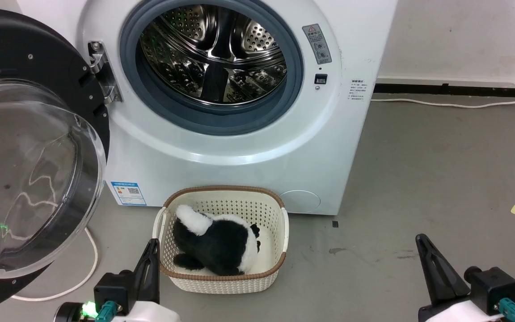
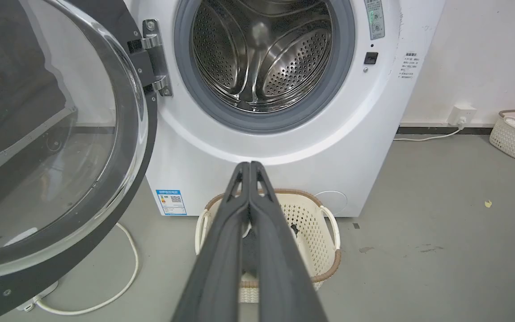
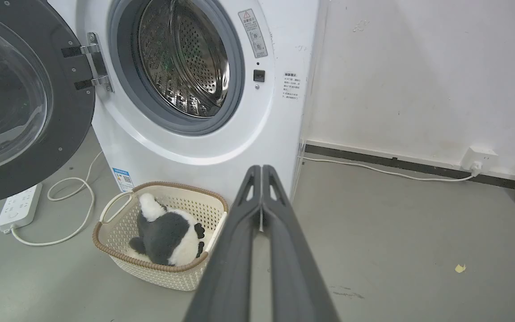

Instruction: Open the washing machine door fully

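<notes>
Up and to the left of the left gripper (image 1: 153, 245), the washing machine door (image 1: 29, 179) hangs swung out wide. Its clear glass bowl bulges toward the room, and its black ring is held by the metal hinge (image 1: 103, 74) on the washing machine (image 1: 239, 152). Straight ahead of both grippers the round hole is open, and you can see right into the shiny steel drum (image 1: 217, 53). I think the door is as open as it needs to be, or very close. What could go wrong? If the left arm swings left to push the door more, its hard tip could bang the glass bowl. It could also shove the door past where the hinge wants to stop. Just in front of the left gripper sits a cream basket (image 1: 226, 190) with a black and white soft toy (image 1: 221, 243) inside, so a low reach forward could knock it over. A white cord (image 1: 96, 257) lies on the floor under the door, left of that gripper, and it could get snagged if the robot rolls that way. The left gripper's two fingers (image 2: 221, 250) are pressed flat together with no gap, and they hold nothing. They look clear of the basket, though it is close. The right gripper (image 3: 261, 167) is the same, closed tight and empty, off to the right of the basket and well apart from the machine.
</notes>
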Robot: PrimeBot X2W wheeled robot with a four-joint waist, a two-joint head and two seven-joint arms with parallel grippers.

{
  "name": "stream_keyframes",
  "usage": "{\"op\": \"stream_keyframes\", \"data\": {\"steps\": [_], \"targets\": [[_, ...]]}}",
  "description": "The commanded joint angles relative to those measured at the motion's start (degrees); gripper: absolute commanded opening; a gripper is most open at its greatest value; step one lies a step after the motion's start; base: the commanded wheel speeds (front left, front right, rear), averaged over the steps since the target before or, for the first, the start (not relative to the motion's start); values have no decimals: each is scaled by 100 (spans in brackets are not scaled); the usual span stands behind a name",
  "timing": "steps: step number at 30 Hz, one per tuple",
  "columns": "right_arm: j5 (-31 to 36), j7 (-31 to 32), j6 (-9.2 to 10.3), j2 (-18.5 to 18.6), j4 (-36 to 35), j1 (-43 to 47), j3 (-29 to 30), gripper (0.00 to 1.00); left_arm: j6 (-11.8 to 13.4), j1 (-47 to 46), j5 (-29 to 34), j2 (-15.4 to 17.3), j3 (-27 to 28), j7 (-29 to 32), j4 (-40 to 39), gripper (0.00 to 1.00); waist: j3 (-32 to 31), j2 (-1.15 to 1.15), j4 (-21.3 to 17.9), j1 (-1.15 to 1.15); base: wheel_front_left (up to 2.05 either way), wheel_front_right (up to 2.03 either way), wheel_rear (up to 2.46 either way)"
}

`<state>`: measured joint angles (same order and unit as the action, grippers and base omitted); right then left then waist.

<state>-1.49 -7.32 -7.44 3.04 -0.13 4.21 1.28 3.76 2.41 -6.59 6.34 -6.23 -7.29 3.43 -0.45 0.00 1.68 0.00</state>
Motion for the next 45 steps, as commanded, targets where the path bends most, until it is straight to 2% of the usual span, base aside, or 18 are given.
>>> {"op": "stream_keyframes", "data": {"steps": [1, 45], "targets": [[25, 32, -2, -8, 6, -108, -12, 0, -47, -69, 70, -17, 47, 33, -41, 0, 1, 0, -4, 0, 0, 0, 0], [116, 548, -4, -14, 11, -339, -97, 0, -290, -196, 504, -260, 472, 546, -264, 0, 33, 0, -125, 0, 0, 0, 0]]}}
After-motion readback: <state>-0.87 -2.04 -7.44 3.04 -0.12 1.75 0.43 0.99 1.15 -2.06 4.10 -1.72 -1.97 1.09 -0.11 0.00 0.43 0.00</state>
